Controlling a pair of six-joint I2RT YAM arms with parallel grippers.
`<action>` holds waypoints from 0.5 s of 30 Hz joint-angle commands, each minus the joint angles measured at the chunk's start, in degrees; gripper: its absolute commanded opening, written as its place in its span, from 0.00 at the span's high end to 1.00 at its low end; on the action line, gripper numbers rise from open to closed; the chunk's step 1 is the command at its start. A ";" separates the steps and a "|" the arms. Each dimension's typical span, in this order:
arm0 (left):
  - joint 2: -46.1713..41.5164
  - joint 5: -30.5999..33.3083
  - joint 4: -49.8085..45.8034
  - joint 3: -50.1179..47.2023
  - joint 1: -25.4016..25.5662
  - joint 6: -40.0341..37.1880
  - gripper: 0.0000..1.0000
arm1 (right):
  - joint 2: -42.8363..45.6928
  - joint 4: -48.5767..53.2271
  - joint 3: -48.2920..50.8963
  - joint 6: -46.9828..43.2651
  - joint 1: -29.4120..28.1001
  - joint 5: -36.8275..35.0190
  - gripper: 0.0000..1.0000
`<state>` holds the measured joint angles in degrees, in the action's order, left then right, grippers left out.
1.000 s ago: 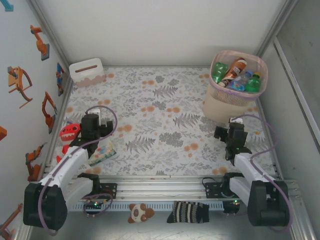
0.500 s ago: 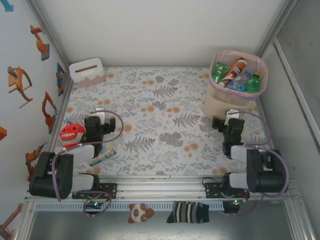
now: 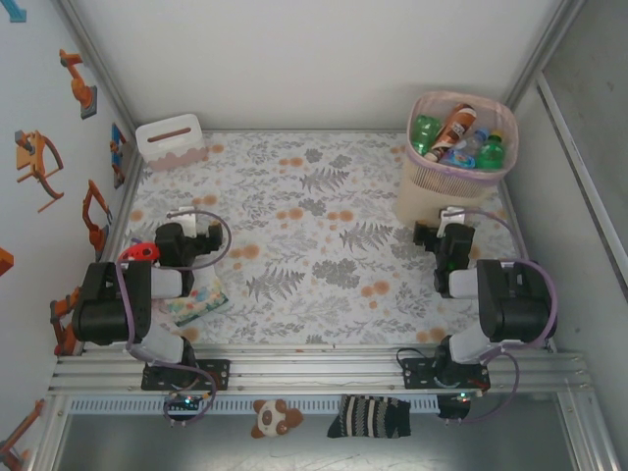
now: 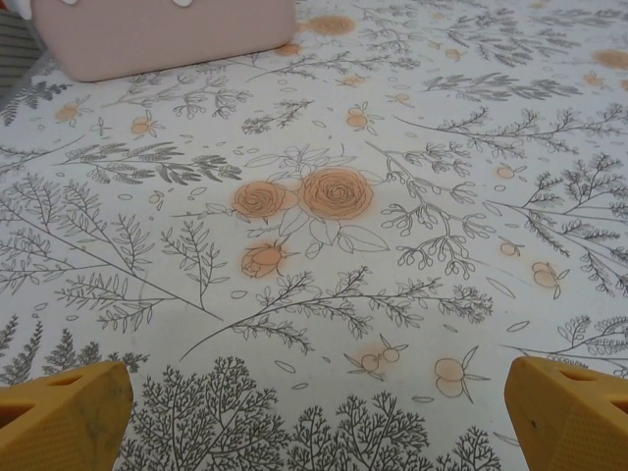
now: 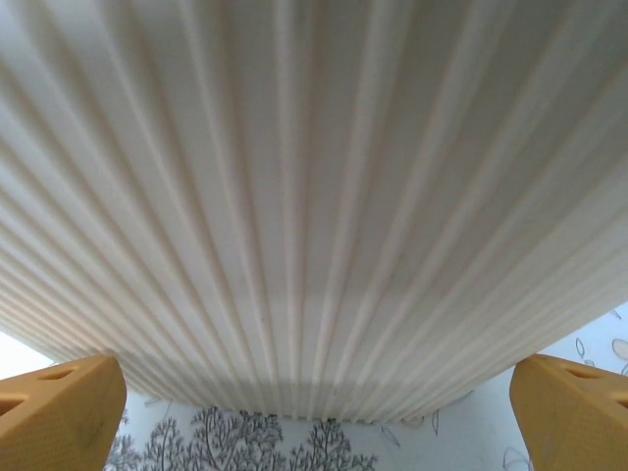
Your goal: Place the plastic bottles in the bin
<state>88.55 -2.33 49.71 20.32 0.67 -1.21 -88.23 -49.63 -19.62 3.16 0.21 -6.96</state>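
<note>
Top external: the left tool, jaws apart and empty, hangs over the bench well apart from the bin. The right tool, also apart and empty, is nearer: the bin stands just ahead, the plastic bottles heaped inside.

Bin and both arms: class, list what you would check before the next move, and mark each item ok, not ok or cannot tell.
1. Bottles lying inside the bin: ok.
2. Bin standing, not tipped over: ok.
3. Left arm jaws open, nothing between them: ok.
4. Right arm jaws open, nothing between them: ok.
5. Gap between right jaws and bin wall: cannot tell, the wall looms very close.
6. Dotted packet out from between left jaws: ok.
</note>
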 commanded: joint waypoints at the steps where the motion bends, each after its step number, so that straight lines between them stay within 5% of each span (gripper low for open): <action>1: -0.43 -2.85 -2.51 3.00 -1.16 2.25 0.03 | -0.01 -0.47 -2.23 0.42 0.22 -0.31 0.01; 15: -0.30 -1.80 -1.46 2.84 -0.90 2.52 0.03 | -0.15 0.39 -2.83 0.87 0.98 1.21 0.01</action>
<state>88.58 -3.05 48.40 22.50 -0.14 0.51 -88.23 -48.84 -20.49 3.18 0.56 -6.63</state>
